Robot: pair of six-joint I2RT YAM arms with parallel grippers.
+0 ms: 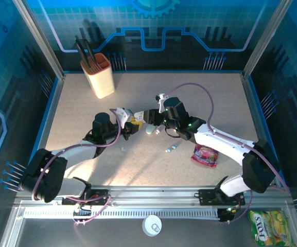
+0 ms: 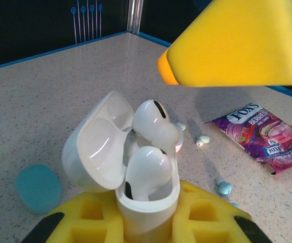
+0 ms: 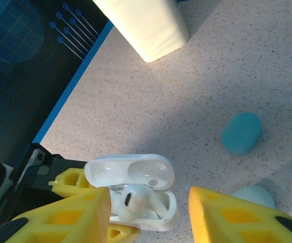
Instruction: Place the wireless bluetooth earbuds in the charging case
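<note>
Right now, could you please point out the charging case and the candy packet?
charging case (image 2: 95,147), left wrist view, inside of its open lid.
candy packet (image 2: 259,134), left wrist view, middle of the wrapper.

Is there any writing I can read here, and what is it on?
"FOX'S": on the purple candy packet
"BERRIES": same packet, below the brand
Its smaller print: too blurred to read
Lettering on the yellow-green packet: too blurred to read

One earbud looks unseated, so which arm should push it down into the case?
Right: the right gripper, open, hovers over the raised earbud; the left gripper is clamped on the charging case.
</note>
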